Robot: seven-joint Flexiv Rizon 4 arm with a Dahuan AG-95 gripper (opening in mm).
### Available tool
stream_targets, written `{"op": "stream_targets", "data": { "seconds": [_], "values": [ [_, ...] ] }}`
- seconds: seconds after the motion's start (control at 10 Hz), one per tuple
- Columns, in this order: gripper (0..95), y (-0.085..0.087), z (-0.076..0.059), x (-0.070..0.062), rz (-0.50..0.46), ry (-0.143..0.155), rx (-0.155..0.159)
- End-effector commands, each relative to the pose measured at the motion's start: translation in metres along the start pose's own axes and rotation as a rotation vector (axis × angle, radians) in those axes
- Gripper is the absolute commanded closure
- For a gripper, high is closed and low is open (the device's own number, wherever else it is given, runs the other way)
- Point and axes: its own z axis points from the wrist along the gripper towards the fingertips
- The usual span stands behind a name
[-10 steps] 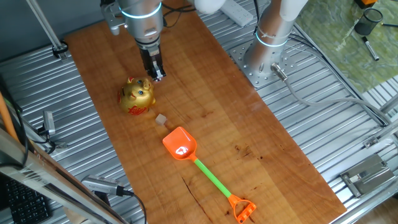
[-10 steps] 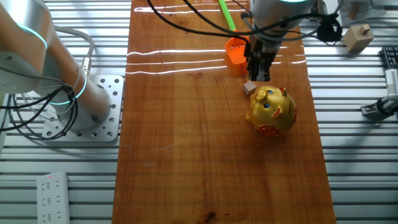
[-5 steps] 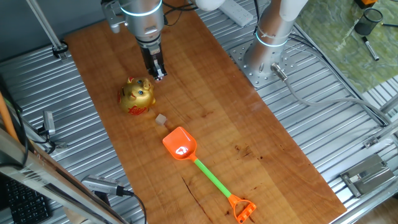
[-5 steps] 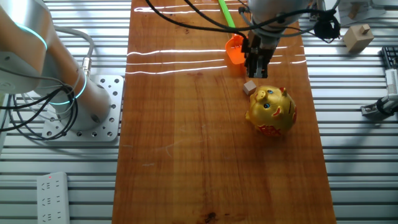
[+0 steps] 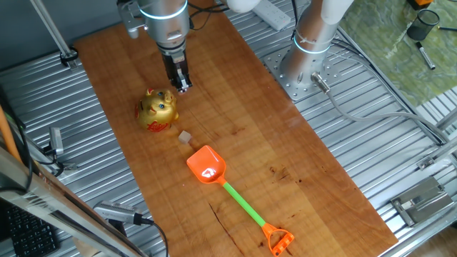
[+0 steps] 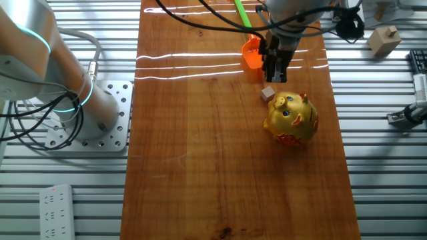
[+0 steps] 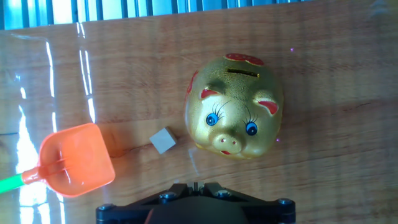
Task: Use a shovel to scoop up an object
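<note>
The shovel lies flat on the wooden table, with its orange blade [image 5: 207,165], green shaft [image 5: 243,203] and orange loop end [image 5: 278,240]. The tiny tan cube [image 5: 185,136] sits just beyond the blade tip, apart from it. My gripper [image 5: 183,86] hangs above the table behind the cube, fingers together and empty. In the other fixed view the gripper [image 6: 275,77] is between the blade [image 6: 252,53] and the cube [image 6: 267,94]. The hand view shows the cube [image 7: 163,140], the blade [image 7: 76,160] and my fingertips [image 7: 195,185] at the bottom edge.
A golden piggy bank with red markings [image 5: 158,109] stands close beside the cube; it also shows in the other fixed view [image 6: 291,119] and the hand view [image 7: 235,106]. A second arm's base [image 5: 308,57] is bolted at the table's right side.
My gripper has risen slightly and drifted a little toward the shovel blade. The shovel, cube and piggy bank have not moved.
</note>
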Motion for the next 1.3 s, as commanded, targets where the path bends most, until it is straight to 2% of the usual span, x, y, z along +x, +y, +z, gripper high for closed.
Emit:
{"op": "stream_targets", "data": {
  "seconds": [0.1,0.4,1.1,1.3],
  "values": [
    [95.0,-0.0001,0.0004,0.0002,-0.018,0.024,-0.004],
    [95.0,0.0006,-0.0006,0.0009,-0.033,0.03,-0.005],
    [95.0,0.0007,-0.0007,0.0011,-0.015,0.025,-0.023],
    [95.0,0.0009,-0.0008,0.0012,-0.017,0.032,-0.022]
  ]
}}
